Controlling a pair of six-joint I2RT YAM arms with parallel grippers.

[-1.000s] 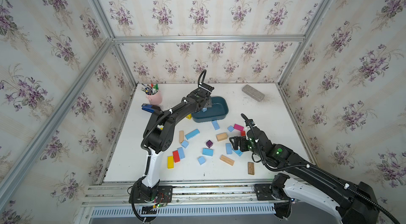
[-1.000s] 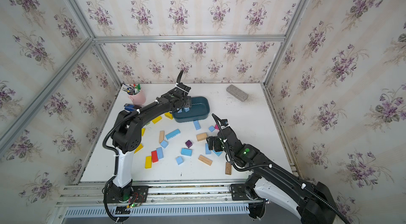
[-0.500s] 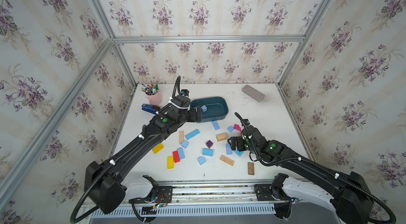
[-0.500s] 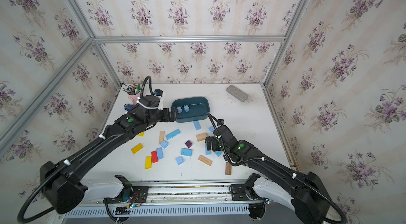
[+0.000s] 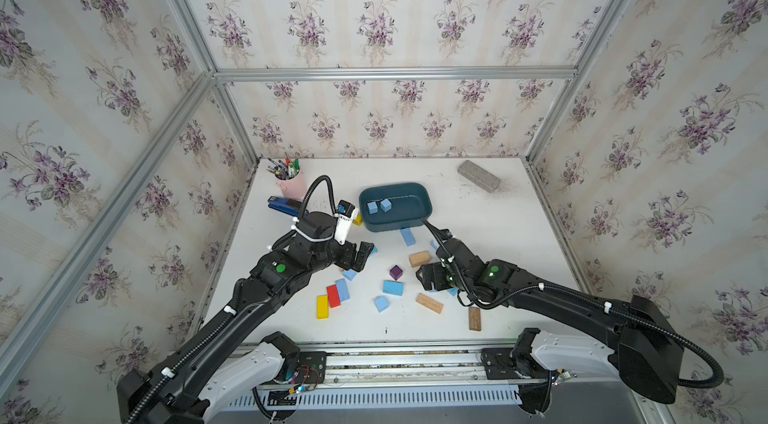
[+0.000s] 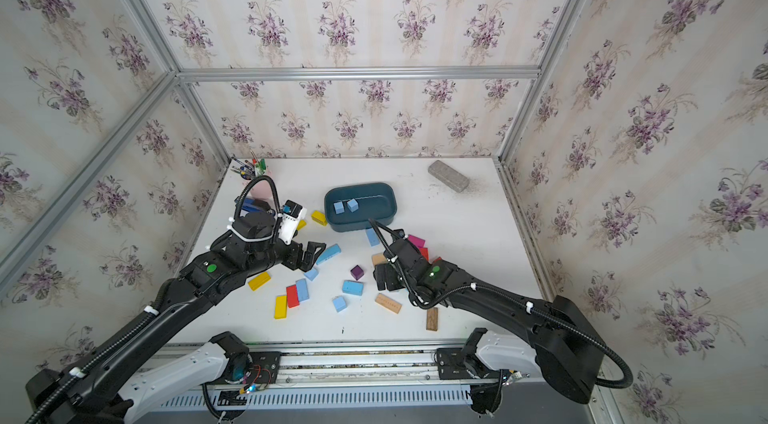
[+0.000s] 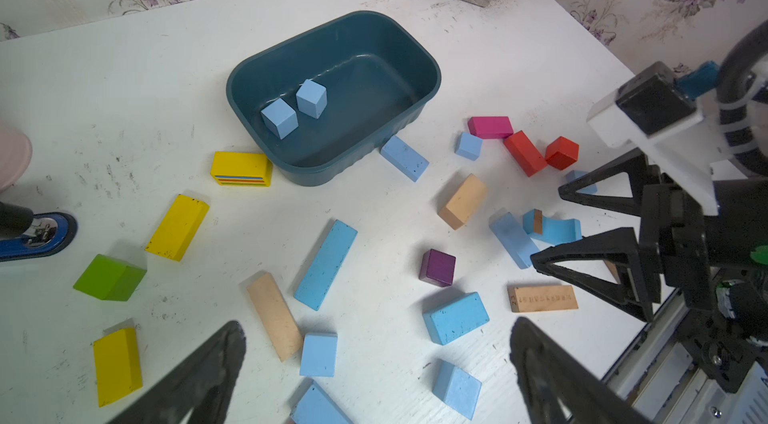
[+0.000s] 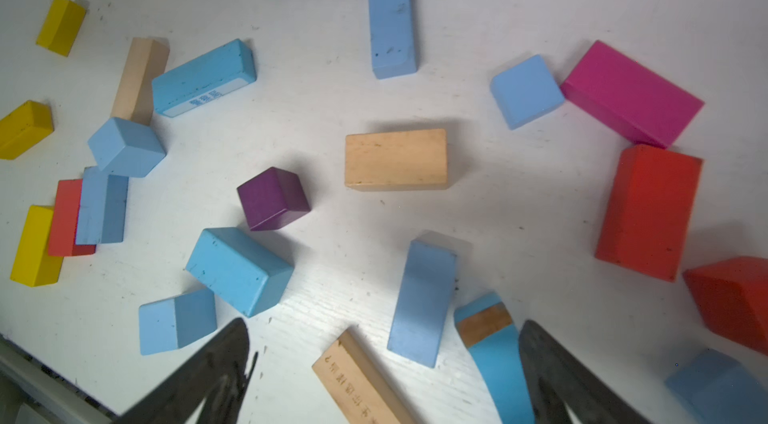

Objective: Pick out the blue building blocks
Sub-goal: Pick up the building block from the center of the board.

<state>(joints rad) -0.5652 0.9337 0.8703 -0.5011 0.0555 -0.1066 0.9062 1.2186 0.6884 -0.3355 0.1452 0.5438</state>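
Note:
Two light-blue cubes (image 5: pixel 372 207) (image 7: pixel 279 117) lie in the dark teal bin (image 5: pixel 419 197) (image 7: pixel 415 64). Several more blue building blocks are scattered on the white table in front of it: a long one (image 6: pixel 328 253) (image 7: pixel 325 264), a brick (image 5: pixel 392 287) and a cube (image 5: pixel 380 303). My left gripper (image 5: pixel 361 255) (image 7: pixel 378 359) hovers open and empty above two blue cubes (image 7: pixel 318 354). My right gripper (image 5: pixel 427 276) (image 8: pixel 382 355) is open low over the table, an oblong blue block (image 8: pixel 422 301) and a notched blue block (image 8: pixel 492 351) between its fingers.
Red (image 8: pixel 648 210), pink (image 8: pixel 629 93), purple (image 5: pixel 396 272), yellow (image 5: pixel 322 306), green (image 7: pixel 109 277) and plain wood (image 5: pixel 429 303) blocks lie mixed among the blue ones. At the back left are a pink pen cup (image 5: pixel 292 185) and a dark blue stapler (image 5: pixel 282 206). A grey brick (image 5: pixel 478 175) lies back right.
My left gripper has opened and drawn back from above the bin to the middle of the table. The right gripper has shifted slightly left over the blocks.

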